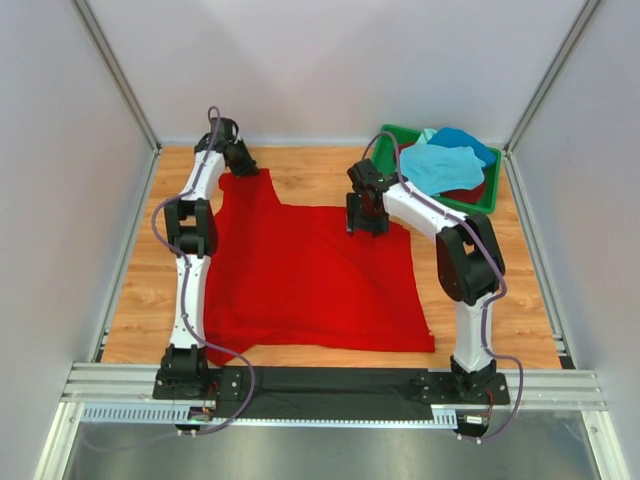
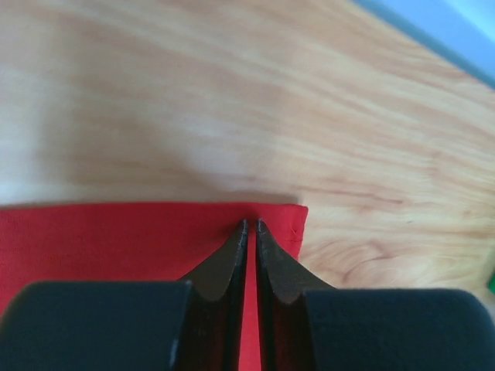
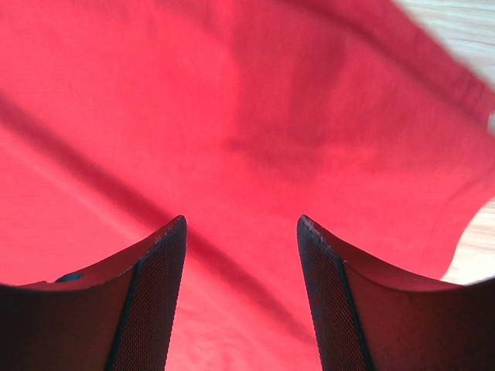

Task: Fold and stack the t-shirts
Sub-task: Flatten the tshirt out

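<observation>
From where I stand, the green bin (image 1: pixel 392 133) sits in the far right corner of the wooden table (image 1: pixel 300 175), and everything else lies to its left. Inside the bin three t-shirts lie in a loose heap. A light turquoise t-shirt (image 1: pixel 440 165) is on top, a blue t-shirt (image 1: pixel 465 140) sits toward the bin's far side, and a dark red t-shirt (image 1: pixel 470 192) shows at its near edge under the turquoise one.

The bright red t-shirt (image 1: pixel 310 280) is out of the bin. It is spread flat on the table to the bin's left and nearer to the arm bases, with its far right corner near the bin. The right gripper (image 3: pixel 240 224) hangs over that part of the cloth, just left of the bin. Its jaws stand wide apart and hold nothing, with only red fabric below them.

The left gripper (image 2: pixel 251 222) is well away from the bin, at the shirt's far left corner, about level with the bin across the table. Its fingers (image 2: pixel 232 263) are drawn almost together and pinch the hem right at that corner, with a thin strip of red showing in the slit between them.
</observation>
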Robot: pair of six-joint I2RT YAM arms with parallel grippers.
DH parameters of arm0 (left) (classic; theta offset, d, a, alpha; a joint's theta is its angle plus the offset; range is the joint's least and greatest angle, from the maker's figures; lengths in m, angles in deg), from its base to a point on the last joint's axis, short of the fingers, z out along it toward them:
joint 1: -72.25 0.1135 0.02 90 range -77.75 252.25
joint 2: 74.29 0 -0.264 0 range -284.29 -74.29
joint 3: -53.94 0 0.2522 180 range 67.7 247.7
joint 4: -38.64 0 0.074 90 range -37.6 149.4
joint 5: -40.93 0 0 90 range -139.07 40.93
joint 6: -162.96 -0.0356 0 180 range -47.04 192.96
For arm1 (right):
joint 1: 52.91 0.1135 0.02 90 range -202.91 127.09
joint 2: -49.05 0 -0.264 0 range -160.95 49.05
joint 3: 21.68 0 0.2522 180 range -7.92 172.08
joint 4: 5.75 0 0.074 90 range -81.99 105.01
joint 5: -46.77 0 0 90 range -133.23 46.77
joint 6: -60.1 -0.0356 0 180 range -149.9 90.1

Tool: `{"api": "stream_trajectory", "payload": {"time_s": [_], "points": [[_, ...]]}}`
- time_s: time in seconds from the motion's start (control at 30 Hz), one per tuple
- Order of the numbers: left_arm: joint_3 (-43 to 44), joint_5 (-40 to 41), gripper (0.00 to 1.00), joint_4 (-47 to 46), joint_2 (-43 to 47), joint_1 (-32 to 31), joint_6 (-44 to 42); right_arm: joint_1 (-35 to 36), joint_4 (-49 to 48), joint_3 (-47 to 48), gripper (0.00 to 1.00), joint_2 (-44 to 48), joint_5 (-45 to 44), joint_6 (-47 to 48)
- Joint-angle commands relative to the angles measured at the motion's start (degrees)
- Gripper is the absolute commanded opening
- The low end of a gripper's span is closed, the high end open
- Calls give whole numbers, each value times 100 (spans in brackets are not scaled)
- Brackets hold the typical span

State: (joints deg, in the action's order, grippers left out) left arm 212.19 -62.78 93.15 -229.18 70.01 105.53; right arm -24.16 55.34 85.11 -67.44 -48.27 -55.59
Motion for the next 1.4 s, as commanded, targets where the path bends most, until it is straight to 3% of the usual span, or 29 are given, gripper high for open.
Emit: {"api": "stream_trajectory", "payload": {"time_s": [0.0,0.1,0.2,0.33,0.47,0.57,0.67,0.8,1.0,1.17,1.37], "points": [[239,-825,15,-652,-332,-39,468,-45,74,162,61,363,-59,-67],[185,-1027,17,-1077,-147,-101,312,-45,57,84,62,513,-15,-50],[238,-915,30,-1114,466,-206,-101,-54,48,-40,62,583,-6,-32],[-173,-36,48,-534,1556,-224,-1040,-54,188,-31,65,522,-111,46],[-1175,579,50,-77,2829,-259,-1710,-54,689,583,70,119,-296,274],[-1782,730,49,432,3166,-268,-1991,-80,821,795,72,-66,-296,398],[-2099,388,39,460,3106,-277,-2027,-72,848,822,72,-68,-191,398],[-2267,544,32,-118,2798,-417,-1580,-72,866,647,72,213,-103,346],[-2092,2055,35,-191,2245,-768,-1219,-89,673,-30,72,794,-111,276],[-1520,2539,36,722,1489,-857,-772,-107,540,-417,72,935,-50,179],[-1511,1858,36,759,1146,-918,-454,-203,356,-576,72,988,-41,196]]}}
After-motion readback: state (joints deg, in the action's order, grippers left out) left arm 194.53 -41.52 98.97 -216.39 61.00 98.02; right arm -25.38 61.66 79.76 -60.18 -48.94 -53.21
